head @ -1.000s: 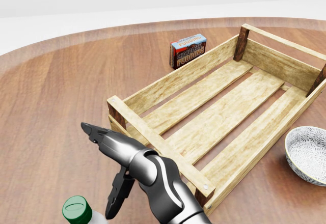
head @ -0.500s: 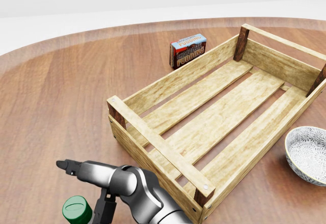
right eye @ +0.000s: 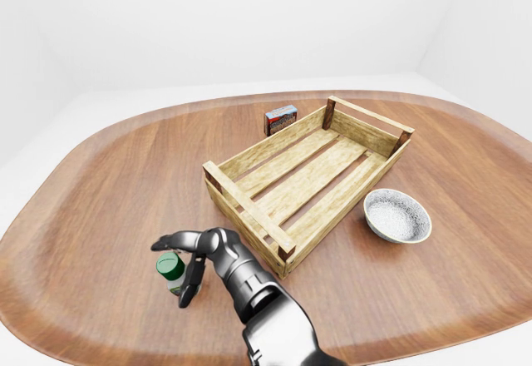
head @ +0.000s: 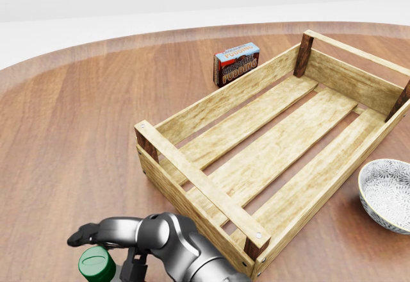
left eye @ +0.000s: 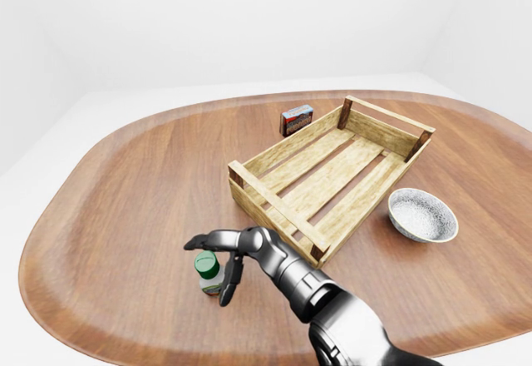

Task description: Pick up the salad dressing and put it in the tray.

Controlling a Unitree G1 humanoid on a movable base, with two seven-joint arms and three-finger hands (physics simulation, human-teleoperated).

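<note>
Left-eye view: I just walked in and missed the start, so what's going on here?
A humanoid robot's right hand is reaching for the green-capped dressing bottle standing upright on the round wooden table. Its fingers are spread around the cap and haven't closed. The wooden tray holds nothing yet. A pudding box and a bowl sit beside it.

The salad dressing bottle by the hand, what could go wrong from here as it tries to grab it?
The right hand has open fingers about the salad dressing bottle, not closed round it; a sideways nudge could tip the upright bottle. Once lifted, it must clear the tray's raised near wall, or it may knock against it.
</note>
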